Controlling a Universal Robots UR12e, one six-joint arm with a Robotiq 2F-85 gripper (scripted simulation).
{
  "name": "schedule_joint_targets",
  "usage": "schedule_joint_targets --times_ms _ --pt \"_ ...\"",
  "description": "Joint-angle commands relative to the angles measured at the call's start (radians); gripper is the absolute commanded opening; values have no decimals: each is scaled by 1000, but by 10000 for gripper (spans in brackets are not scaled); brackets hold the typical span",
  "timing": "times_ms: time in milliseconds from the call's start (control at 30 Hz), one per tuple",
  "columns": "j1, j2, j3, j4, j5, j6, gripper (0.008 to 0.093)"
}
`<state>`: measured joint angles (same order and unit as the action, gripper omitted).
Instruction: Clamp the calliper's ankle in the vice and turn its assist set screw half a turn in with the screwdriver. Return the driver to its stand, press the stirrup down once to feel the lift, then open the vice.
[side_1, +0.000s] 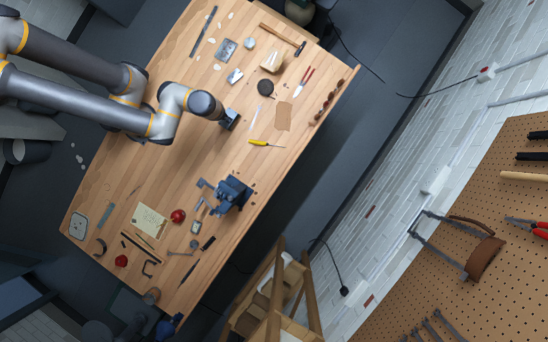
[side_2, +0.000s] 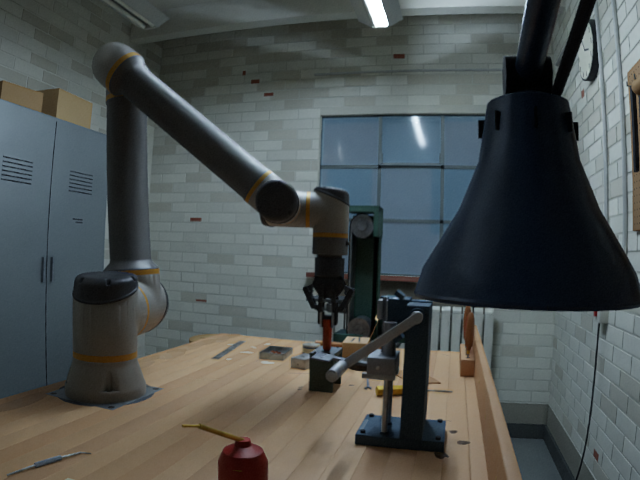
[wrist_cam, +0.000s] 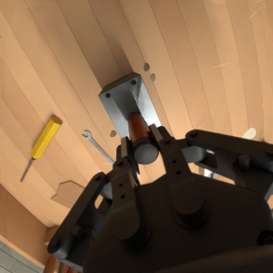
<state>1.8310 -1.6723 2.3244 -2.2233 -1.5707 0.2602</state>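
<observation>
The screwdriver (wrist_cam: 139, 132) with the red-brown handle stands upright in its grey block stand (wrist_cam: 128, 101) near the middle of the bench. I grip its handle from above with my gripper (wrist_cam: 142, 149), closed around it. In the second side camera the gripper (side_2: 328, 310) hangs straight down over the stand (side_2: 324, 371). The blue vice (side_1: 231, 194) sits further along the bench with the metal calliper (side_1: 206, 196) at its jaws, and its handle bar (side_2: 373, 345) sticks out towards the camera.
A shallow metal tray (side_2: 275, 353) lies on the far bench. A yellow-handled screwdriver (wrist_cam: 42, 142) and a small spanner (wrist_cam: 98, 147) lie close beside the stand. A red oil can (side_2: 242, 458) stands at the near edge, and a large dark lamp shade (side_2: 527, 206) hangs at the right.
</observation>
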Motion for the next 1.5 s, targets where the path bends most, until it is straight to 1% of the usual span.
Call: schedule_joint_targets --times_ms 0,467,1100,1467 --pt "0 0 0 0 0 0 305" --pt "0 0 0 0 0 0 580" --pt "0 -3 -3 5 0 0 580" --pt "0 -27 -22 48 0 0 580"
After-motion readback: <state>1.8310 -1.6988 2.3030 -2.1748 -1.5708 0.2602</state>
